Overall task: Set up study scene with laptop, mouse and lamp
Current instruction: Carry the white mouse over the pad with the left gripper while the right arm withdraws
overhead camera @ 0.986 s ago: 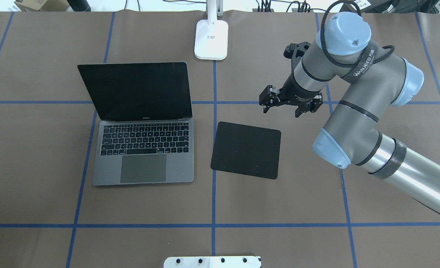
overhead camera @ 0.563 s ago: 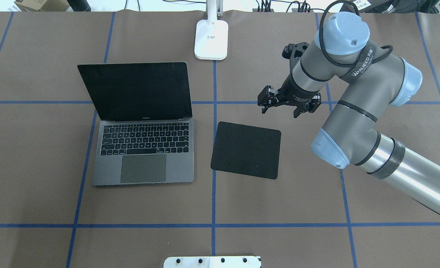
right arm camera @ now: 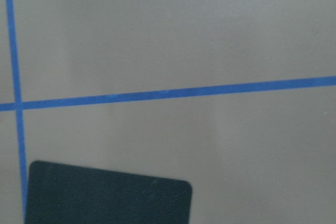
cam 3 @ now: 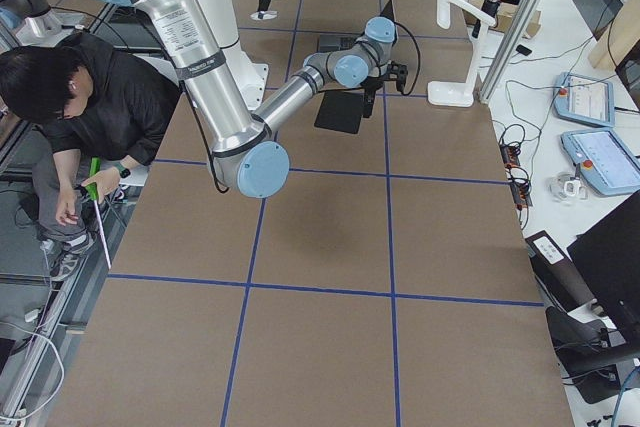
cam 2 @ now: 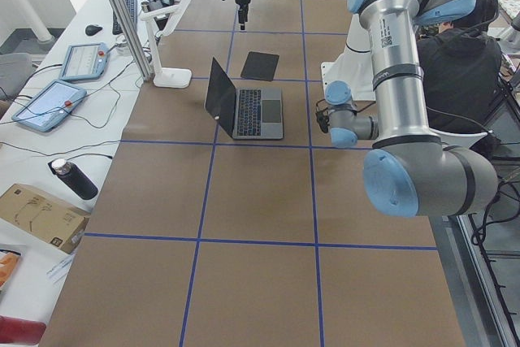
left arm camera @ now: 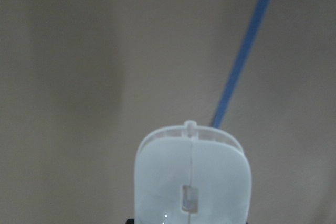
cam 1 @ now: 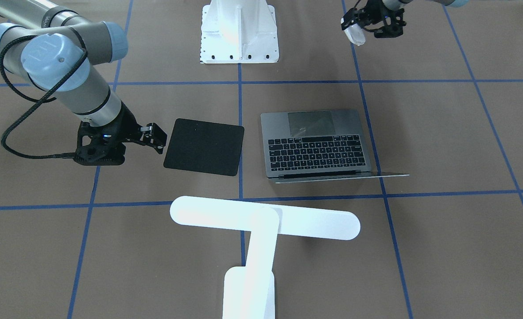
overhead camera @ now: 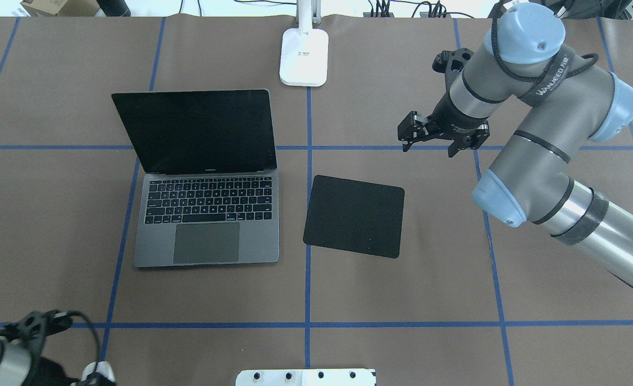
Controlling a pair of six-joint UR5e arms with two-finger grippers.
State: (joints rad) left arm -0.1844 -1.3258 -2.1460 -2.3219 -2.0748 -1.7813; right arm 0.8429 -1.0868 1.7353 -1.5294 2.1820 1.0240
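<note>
Right gripper: shifted toward the right edge of the worktop, fingers spread wide, empty. Left gripper: newly entered at the robot-side edge, left end, fingers closed on the mouse. Laptop: open, left of centre (apparently placed). Lamp: standing mid far edge. Black pad: bare. Outstanding: mouse placement, probably on the pad.

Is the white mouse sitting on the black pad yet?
No, the mouse pad lies bare; the left gripper holds the mouse far from it.
</note>
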